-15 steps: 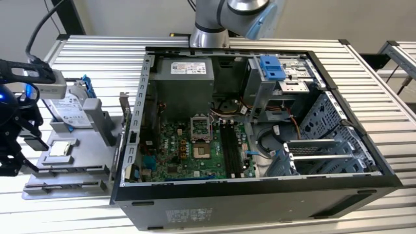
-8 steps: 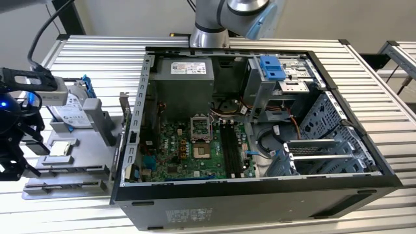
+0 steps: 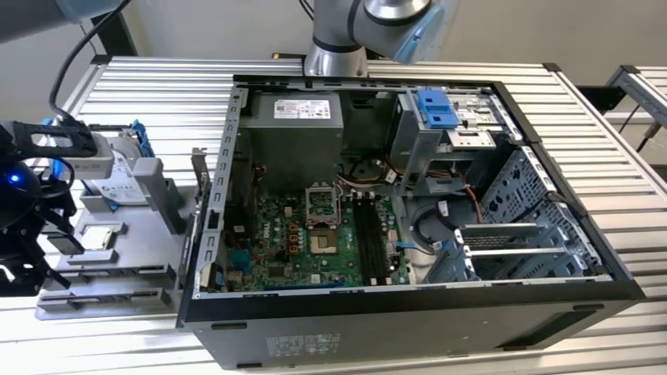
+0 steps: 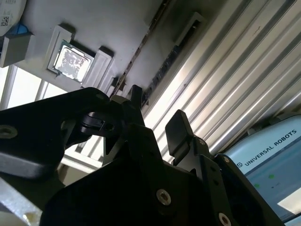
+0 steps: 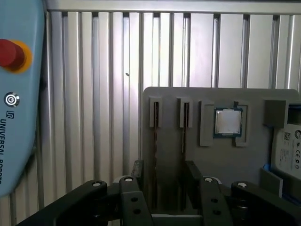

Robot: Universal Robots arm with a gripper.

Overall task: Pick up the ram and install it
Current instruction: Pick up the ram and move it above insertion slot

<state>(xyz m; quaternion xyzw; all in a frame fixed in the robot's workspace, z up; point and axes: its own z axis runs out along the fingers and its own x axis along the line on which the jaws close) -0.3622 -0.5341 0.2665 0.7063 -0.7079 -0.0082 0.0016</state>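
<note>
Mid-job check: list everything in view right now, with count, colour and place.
ram: two, dark, on edge in the tray's slots
processor: one, silver, in a tray recess beside the ram slots
hard drive: one, silver with a blue frame, on the tray beyond the processor
tray: one, grey, on the table at the exterior view's left of the case
case: one, black, open, mid-table
motherboard: one, green, inside the case
table: one, silver, slatted
pendant: one, light blue with a red button, on the table near the tray
arm: one, grey, behind the case
gripper: one, black, open, over the ram slots
</note>
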